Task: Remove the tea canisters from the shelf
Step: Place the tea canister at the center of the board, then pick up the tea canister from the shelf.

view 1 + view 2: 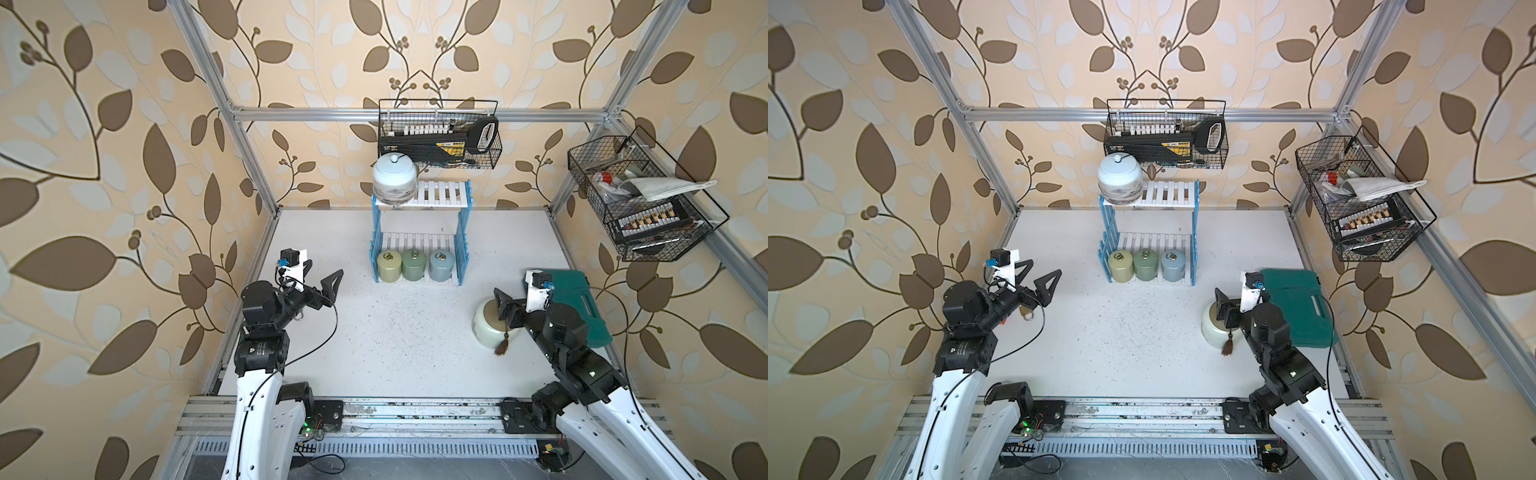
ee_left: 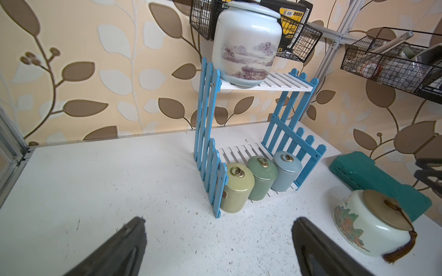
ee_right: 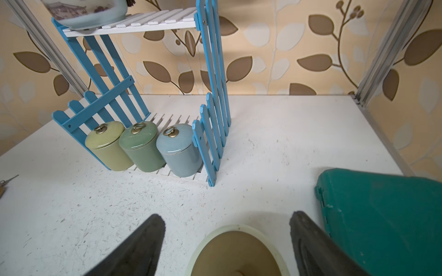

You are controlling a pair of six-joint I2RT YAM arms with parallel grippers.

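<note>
Grip state: right gripper [image 3: 227, 218] is hanging over the cream canister [image 2: 366, 227], fingers spread wide to either side of its gold lid and gripping nothing. Left gripper [image 2: 218, 219] is hovering over bare table [image 1: 374, 332], fingers fully apart, also carrying nothing.

Position check: cream canister is standing on the table just beside the teal case [image 1: 582, 299], off the shelf [image 1: 440, 193]. 4 canisters are sitting on the shelf. The pale-blue canister [image 1: 394, 176] is occupying 1 end of the top board. The yellow-green canister [image 1: 389, 264], green canister [image 1: 412, 264] and grey-blue canister [image 1: 441, 264] are lining the front edge of the lower board, apparently touching.

Risks, my reading:
- Right fingers are flanking the lid and tassel [image 2: 401, 248]; a slanted retreat could be snagging either and rocking the canister.
- The shelf is looking light and the pale-blue canister heavy; a sideways pull could be tipping both.
- The 3 small canisters are crowding together between the picket sides; a finger wedging in could be pushing a neighbour off the front.

Containers: all 5 lids are sitting on, so the contents are hidden. Back wire basket [image 1: 440, 137] is holding a black-and-yellow box and a row of white pieces. Side wire basket [image 1: 640, 199] is carrying a folded cloth and a tray of small parts.
</note>
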